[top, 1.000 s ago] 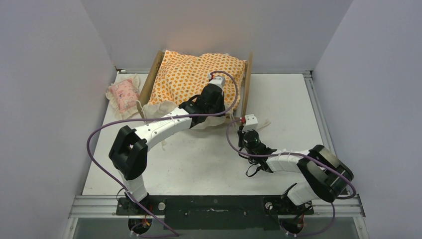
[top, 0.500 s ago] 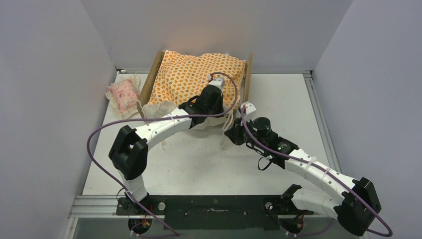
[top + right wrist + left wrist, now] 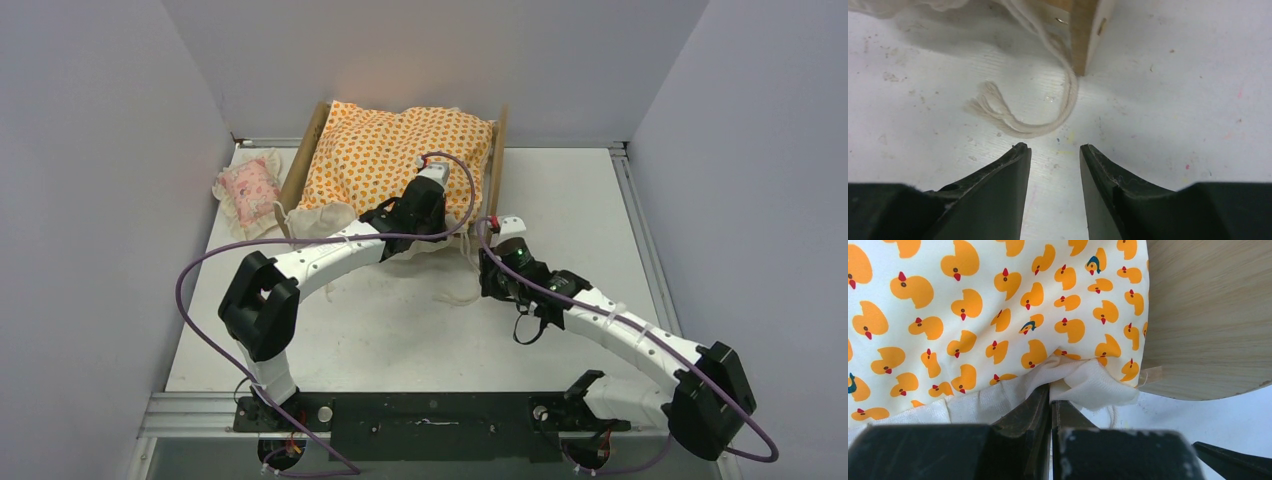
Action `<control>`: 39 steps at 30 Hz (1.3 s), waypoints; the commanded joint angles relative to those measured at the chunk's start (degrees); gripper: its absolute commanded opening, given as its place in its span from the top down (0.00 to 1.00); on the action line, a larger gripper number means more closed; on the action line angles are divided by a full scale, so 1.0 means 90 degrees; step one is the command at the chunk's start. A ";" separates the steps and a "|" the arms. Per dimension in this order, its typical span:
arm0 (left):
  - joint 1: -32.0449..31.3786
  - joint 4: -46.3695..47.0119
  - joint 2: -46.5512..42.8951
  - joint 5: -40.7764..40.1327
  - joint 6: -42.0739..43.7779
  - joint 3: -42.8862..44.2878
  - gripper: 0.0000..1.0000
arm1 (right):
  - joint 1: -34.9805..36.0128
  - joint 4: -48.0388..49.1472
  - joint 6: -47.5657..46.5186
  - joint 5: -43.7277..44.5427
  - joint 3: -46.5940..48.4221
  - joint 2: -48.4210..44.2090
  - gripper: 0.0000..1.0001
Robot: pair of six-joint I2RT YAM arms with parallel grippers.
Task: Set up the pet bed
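On the pet bed point(image 3: 1208, 315), our left gripper point(image 3: 1050, 405) pinched the bed's point(image 3: 998, 315) white cloth, likely to straighten it; right gripper point(image 3: 1054, 150) hovered parted, empty.

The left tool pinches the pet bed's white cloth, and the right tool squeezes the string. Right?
Not quite. The right wrist view shows the right tool open and empty; the string lies on the table ahead of it. The left tool does pinch the cloth.

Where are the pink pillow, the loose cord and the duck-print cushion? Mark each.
pink pillow point(image 3: 247, 190), top external view, its middle.
loose cord point(image 3: 1048, 127), right wrist view, its curved stretch.
duck-print cushion point(image 3: 973, 305), left wrist view, its printed face.
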 commanded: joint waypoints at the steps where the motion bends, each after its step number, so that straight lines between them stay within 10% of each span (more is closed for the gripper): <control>1: 0.0063 0.0329 -0.0220 0.0020 0.0031 0.0018 1.00 | -0.0047 0.0716 0.0567 0.0549 -0.0763 -0.0515 0.59; 15: 0.0061 0.0288 -0.0148 0.0165 0.0002 0.0073 1.00 | -0.0045 0.3885 0.2331 0.0430 -0.2336 0.0247 0.63; 34: 0.0099 0.0359 -0.0220 0.0238 0.0010 -0.0093 1.00 | -0.0037 0.4420 0.3194 0.0909 -0.2247 0.1678 0.74; 39: 0.0114 0.0394 -0.0258 0.0249 0.0006 -0.0140 1.00 | -0.0033 0.4032 0.2973 0.0918 -0.2158 0.1481 0.91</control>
